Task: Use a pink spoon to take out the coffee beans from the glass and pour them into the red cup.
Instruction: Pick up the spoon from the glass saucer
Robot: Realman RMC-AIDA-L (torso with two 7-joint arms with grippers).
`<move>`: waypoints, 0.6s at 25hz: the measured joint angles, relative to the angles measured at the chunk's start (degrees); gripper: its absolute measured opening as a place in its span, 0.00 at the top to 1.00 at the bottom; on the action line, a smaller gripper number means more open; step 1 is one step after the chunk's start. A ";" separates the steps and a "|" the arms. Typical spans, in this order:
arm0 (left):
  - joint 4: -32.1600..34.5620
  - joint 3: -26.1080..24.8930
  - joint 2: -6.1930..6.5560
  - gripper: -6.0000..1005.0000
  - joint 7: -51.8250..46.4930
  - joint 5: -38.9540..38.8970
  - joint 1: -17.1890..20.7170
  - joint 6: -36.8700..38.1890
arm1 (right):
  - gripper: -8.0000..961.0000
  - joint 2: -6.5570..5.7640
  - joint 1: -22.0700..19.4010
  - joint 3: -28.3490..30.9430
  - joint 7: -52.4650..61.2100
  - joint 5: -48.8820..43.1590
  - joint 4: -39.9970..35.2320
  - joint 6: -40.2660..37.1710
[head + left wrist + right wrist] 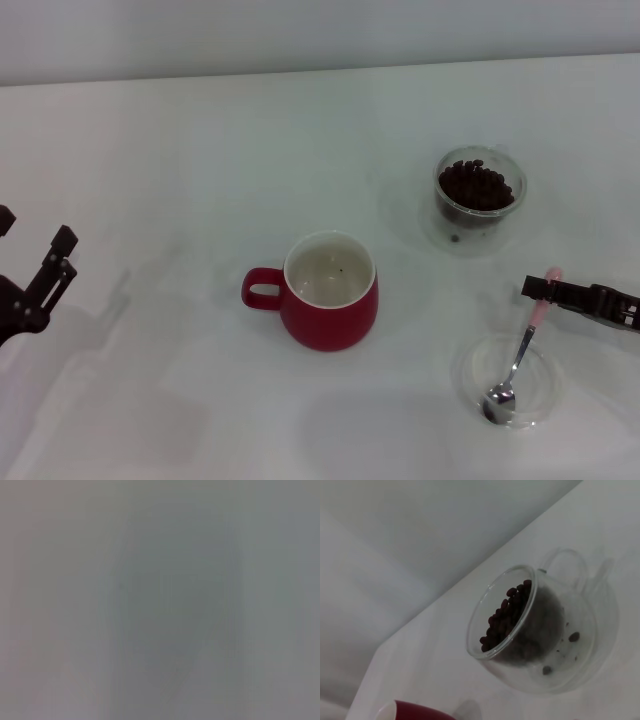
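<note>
Head view first: the red cup sits at centre frame on the white tabletop, deep red and rounded, loop handle pointing to frame left, white inside. Upper right of it stands the glass, clear and small, heaped with the dark coffee beans; it rests on a flat clear saucer with 1 or 2 loose beans on it. Lower right, a shallow clear dish holds the shiny metal bowl of the pink spoon, whose pale pink handle slopes up toward the right gripper. That gripper comes in from the right edge, black fingers right at the handle's upper end; whether they are pinching it or merely beside it, I cannot tell. At the left edge, the left gripper hangs well apart from everything, its 2 black fingers spread with nothing between them.

Left wrist view: only a grey blur.

Right wrist view: the glass fills mid-frame, beans piled to its rim, 2 strays on the saucer beneath. The red cup's rim peeks in at the bottom left.
</note>
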 joint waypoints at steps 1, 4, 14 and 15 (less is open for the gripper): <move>0.00 -0.02 0.00 0.30 0.00 -0.01 0.00 0.16 | 0.60 0.02 0.06 -0.08 0.05 0.00 0.00 0.00; 0.00 -0.04 0.00 0.30 0.00 -0.06 -0.11 0.64 | 0.63 0.06 0.16 -0.14 0.11 0.00 0.00 0.06; -0.04 -0.06 0.00 0.30 0.00 -0.21 -0.36 1.13 | 0.72 -0.09 0.52 -0.11 0.14 0.27 0.00 0.36; -0.09 -0.06 0.00 0.30 0.00 -0.21 -0.47 1.40 | 0.74 -0.09 0.58 -0.11 0.14 0.23 0.00 0.43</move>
